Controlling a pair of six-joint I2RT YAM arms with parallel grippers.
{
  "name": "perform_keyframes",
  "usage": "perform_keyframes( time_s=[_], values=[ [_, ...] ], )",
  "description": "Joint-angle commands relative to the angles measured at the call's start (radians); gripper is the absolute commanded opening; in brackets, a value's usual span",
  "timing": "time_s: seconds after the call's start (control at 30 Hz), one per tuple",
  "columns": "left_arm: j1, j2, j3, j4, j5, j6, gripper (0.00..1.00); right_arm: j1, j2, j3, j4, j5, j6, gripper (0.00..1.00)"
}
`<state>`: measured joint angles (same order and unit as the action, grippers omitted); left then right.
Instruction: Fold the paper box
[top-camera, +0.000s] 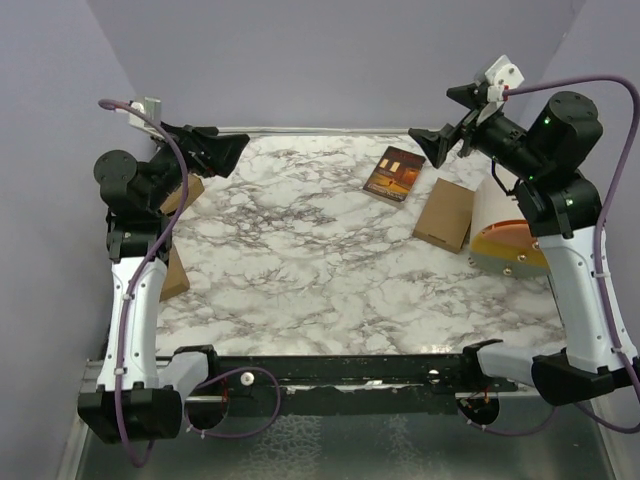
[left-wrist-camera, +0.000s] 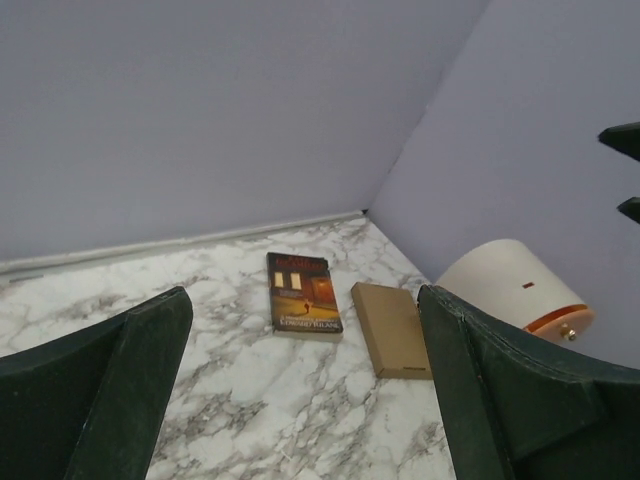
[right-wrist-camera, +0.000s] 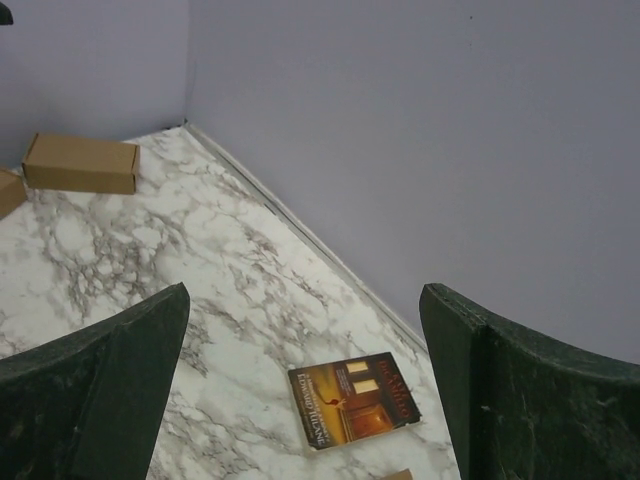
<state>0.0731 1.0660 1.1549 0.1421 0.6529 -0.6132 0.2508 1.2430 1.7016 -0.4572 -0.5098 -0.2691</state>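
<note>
tan paper box (top-camera: 444, 213) lying on marble table (top-camera: 300, 260) beside booklet (top-camera: 393, 173), left gripper (top-camera: 232, 153) and right gripper (top-camera: 432, 115) raised, spread wide, empty

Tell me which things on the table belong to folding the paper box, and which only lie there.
For the job:
paper box, beside the book

Only lying there:
book
white drum with orange band
closed cardboard boxes at the left side

Overhead camera; both wrist cameras toward booklet (left-wrist-camera: 303, 293)
</note>
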Motion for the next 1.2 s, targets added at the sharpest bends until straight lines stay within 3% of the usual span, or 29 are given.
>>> perform_keyframes(
  time_s=[0.0, 0.13, 0.33, 0.83, 1.17],
  values=[
    [0.007, -0.047, 0.054, -0.002, 0.062, -0.047, 0.99, -0.013, -0.028, 0.016, -0.045, 0.066, 0.105, 1.0],
    [0.007, -0.062, 0.066, -0.011, 0.063, -0.052, 0.99, -0.013, -0.06, 0.025, -0.023, 0.169, 0.231, 1.0],
    [0.007, -0.067, 0.054, 0.008, 0.075, -0.081, 0.99, -0.014, -0.098, 0.0, -0.014, 0.261, 0.281, 1.0],
    [0.007, -0.085, 0.004, 0.002, 0.089, -0.064, 0.99, -0.037, -0.123, -0.048, -0.004, 0.169, 0.256, 1.0],
    [0.007, -0.087, -0.066, 0.04, 0.1, -0.068, 0.99, -0.071, -0.099, -0.072, -0.027, -0.062, 0.19, 1.0]
  ],
)
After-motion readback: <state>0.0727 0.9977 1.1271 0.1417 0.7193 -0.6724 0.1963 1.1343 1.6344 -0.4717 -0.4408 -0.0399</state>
